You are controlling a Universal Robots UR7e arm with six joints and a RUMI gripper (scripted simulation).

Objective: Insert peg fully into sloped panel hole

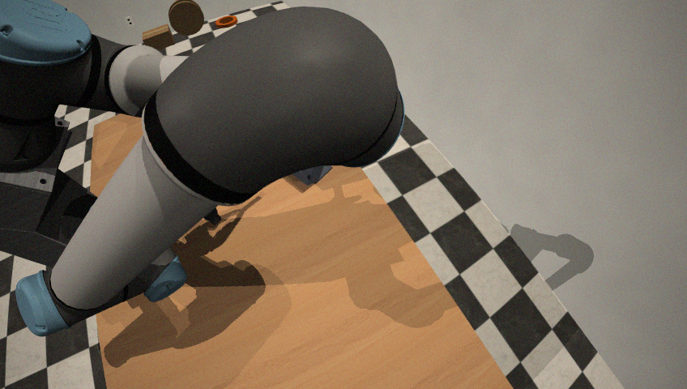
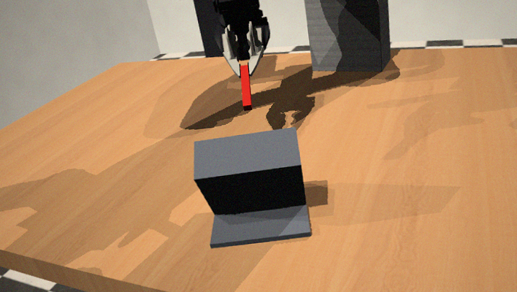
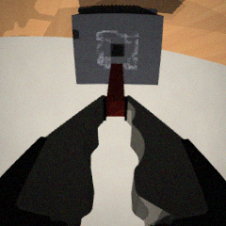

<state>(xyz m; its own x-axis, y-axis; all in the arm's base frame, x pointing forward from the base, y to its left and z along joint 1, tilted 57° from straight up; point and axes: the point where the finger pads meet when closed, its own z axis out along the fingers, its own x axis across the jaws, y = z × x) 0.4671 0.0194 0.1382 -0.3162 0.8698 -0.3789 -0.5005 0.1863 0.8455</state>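
My gripper (image 2: 244,68) is shut on a red peg (image 2: 245,87) that sticks out past the fingertips, above the wooden table. The grey sloped panel (image 2: 251,182) stands nearer the table's front edge; in the exterior view I see only its back and top. In the wrist view the gripper (image 3: 115,113) holds the peg (image 3: 115,91) pointing at the panel's face (image 3: 118,48), and the peg tip lies just below the square hole (image 3: 117,49). The peg is apart from the panel. In the top view the arm hides the gripper and peg; only a corner of the panel (image 1: 310,173) shows.
A tall dark grey block (image 2: 345,14) stands at the back of the table, right of the gripper. The robot's big elbow (image 1: 275,91) fills the top view. A brown disc (image 1: 185,16), an orange ring (image 1: 226,20) and a wooden block (image 1: 157,36) lie on the floor far off.
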